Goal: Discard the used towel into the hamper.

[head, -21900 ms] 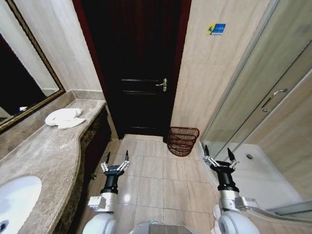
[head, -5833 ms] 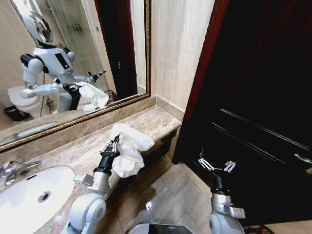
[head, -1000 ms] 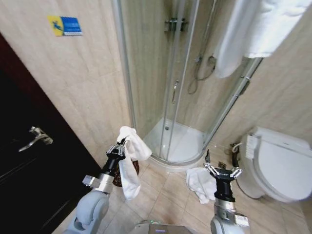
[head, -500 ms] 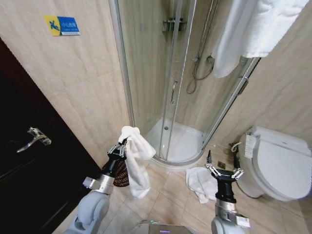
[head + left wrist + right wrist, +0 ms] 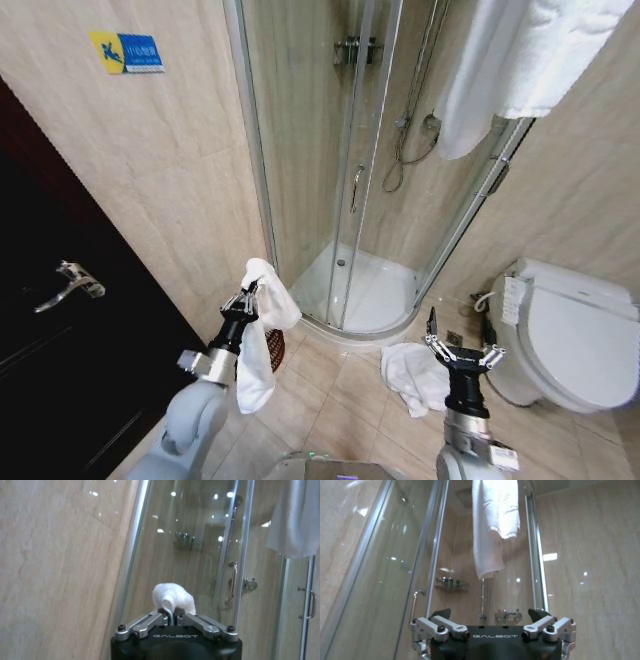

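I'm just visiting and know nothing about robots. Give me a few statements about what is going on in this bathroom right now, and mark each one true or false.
1. The left gripper is shut on the white towel. True.
2. The towel already lies inside the hamper. False: it hangs from the left gripper, in front of the hamper, which stands on the floor at the wall beside the shower.
3. The right gripper also holds a towel. False: it is open and holds nothing.
4. Another white towel lies on the floor between the shower and the toilet. True.
5. The hamper is bright blue plastic. False: it is dark reddish-brown and woven.
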